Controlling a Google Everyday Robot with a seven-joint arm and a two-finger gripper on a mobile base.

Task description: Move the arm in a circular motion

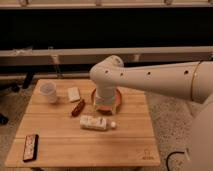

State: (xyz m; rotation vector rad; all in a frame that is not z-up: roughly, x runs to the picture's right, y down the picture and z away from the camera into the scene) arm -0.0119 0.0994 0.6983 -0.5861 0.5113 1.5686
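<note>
reaching in from the right: arm [150, 80], cream-white, a thick tube with small dark holes, running across the upper right of the view to a round joint above the table's middle.
arm's end: from that joint a short segment drops straight down over the plate.
gripper [105, 106]: at the bottom of that drop, well above the orange plate [119, 98]; i cannot tell whether it is open or closed.
table [125, 142]: light wood, slatted, seen from above and in front.
cup [48, 92]: pale, upright, near the far left corner.
white block [74, 94]: flat, between cup and plate.
red-brown stick [78, 107]: lying tilted, just in front of the block, left of the plate.
bottle [95, 123]: white, on its side, cap to the right, in front of the plate.
remote [31, 147]: black, near the front left corner, well apart from the rest.
background: dark wall with a pale rail [50, 52] behind the table.
</note>
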